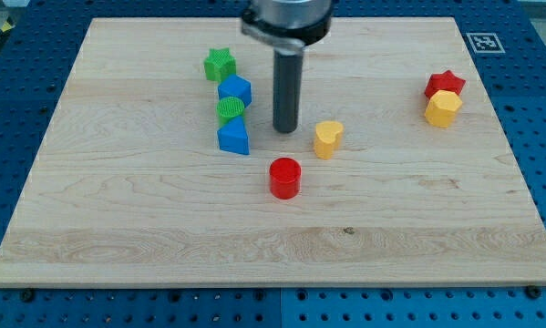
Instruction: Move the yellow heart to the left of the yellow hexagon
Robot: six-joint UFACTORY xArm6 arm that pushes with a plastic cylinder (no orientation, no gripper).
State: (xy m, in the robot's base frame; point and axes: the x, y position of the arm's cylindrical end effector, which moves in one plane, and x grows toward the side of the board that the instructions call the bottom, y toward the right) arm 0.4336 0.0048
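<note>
Yellow plastic heart block [327, 138] lies near the middle of the pale wooden board [163, 228], well apart from the yellow hexagon block [443, 108] at the view's right. Going from the view's top: a green star block [219, 65], a blue block [235, 90], a green cylinder [231, 109] and a blue triangular block [234, 138] form a touching column. My tip [285, 129], a bare rod grasping nothing, stands between that column and the heart, touching neither. A red cylinder [284, 178] sits below. A red star block [445, 84] touches the hexagon's top.
</note>
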